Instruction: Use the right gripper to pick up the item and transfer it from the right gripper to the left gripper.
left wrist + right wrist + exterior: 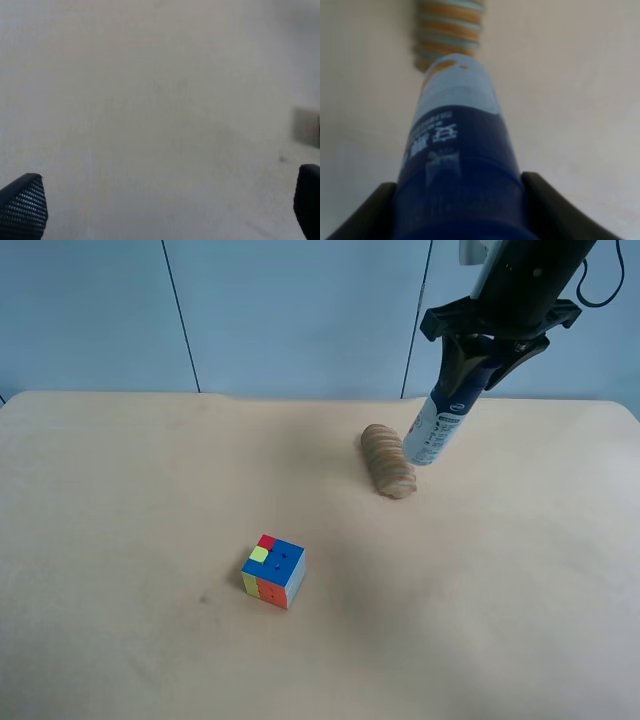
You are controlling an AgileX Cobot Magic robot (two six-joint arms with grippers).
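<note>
Above the table (120, 640), the right gripper (488, 360) is clenched on the item (437, 425)'s navy upper body. The bottle is tilted, its white end near the wooden oval (388, 460). Pickup looks done and the handover remains. The left gripper (167, 200) is spread wide and empty.

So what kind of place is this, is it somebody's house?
Probably not a house, more likely a robot practice room. There is a plain table against blank blue wall panels, and the right gripper holds a bottle, with a puzzle cube and a wooden piece set out.
</note>
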